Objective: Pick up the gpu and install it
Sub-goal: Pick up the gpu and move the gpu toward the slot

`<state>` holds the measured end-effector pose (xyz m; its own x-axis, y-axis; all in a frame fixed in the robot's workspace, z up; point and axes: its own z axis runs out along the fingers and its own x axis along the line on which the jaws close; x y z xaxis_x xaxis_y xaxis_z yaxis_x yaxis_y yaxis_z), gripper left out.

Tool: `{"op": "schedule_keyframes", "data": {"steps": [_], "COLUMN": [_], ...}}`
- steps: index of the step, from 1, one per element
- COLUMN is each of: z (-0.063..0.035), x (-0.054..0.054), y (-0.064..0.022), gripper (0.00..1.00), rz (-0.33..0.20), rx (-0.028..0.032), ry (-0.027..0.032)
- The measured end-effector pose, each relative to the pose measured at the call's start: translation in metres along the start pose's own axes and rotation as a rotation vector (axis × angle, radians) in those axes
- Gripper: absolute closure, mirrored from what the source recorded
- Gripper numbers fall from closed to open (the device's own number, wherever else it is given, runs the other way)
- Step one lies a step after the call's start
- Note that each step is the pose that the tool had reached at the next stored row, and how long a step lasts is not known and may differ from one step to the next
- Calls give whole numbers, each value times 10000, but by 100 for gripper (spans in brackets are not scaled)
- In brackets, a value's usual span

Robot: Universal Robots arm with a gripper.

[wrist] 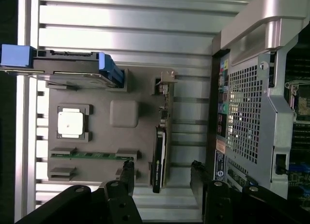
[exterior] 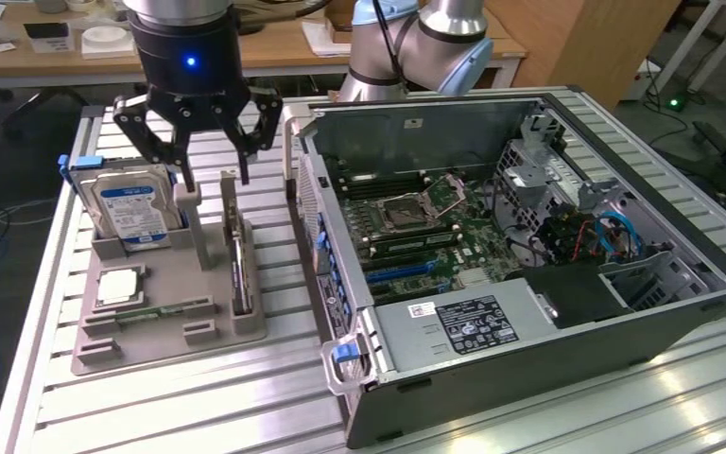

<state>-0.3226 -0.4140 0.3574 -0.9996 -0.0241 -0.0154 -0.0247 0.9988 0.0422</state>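
Hovering over the grey parts tray (exterior: 148, 345) with the gripper (exterior: 216, 178) spread wide, nothing held. Lined up above the gpu (exterior: 234, 253) - in the wrist view, one finger on either side of the card's end, apart from it as far as can be told. Stood on edge in its tray slot, between the hard drive (exterior: 136, 210) and the open computer case (exterior: 527, 236) - probably so the thin top edge can be pinched from above. Judged as pre-grasp; not picked, not installed. In their own holders: memory stick (exterior: 162, 310) on edge and processor (exterior: 121, 284) lying flat.
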Motion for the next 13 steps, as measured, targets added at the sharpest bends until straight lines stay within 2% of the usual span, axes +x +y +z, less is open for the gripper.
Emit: {"op": "schedule_keyframes", "data": {"steps": [13], "z": [68], "x": [1], "y": [-6], "gripper": [41], "rz": [0], "rx": [0], "ry": [0]}}
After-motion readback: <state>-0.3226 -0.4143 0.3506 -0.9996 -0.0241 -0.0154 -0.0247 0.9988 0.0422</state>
